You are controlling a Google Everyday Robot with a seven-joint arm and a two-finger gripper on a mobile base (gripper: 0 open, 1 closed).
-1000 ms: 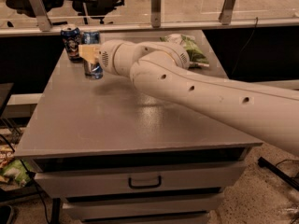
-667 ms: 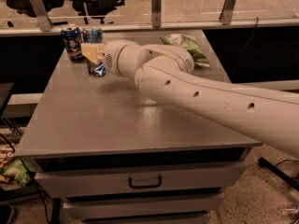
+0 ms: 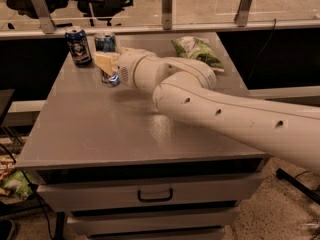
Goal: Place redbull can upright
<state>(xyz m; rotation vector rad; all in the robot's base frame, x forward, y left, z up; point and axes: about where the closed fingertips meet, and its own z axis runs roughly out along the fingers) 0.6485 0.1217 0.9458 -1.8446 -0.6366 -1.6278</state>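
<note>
My gripper [image 3: 108,66] is over the far left part of the grey table [image 3: 100,134], at the end of the white arm that reaches in from the right. Its pale fingers [image 3: 105,61] are closed around the redbull can [image 3: 113,79]. The can's blue top shows above the fingers, and its blue-and-silver lower end shows below the fingers and at or just above the tabletop. Only the can's middle is hidden by the gripper, and I cannot tell whether it touches the table.
A wider dark-blue can with a white figure [image 3: 78,46] stands at the far left corner. A green snack bag [image 3: 197,51] lies at the far right. Drawers [image 3: 155,194] sit under the table.
The gripper and the can in it have shifted a little to the right and toward the front. The standing can and the bag have stayed in place.
</note>
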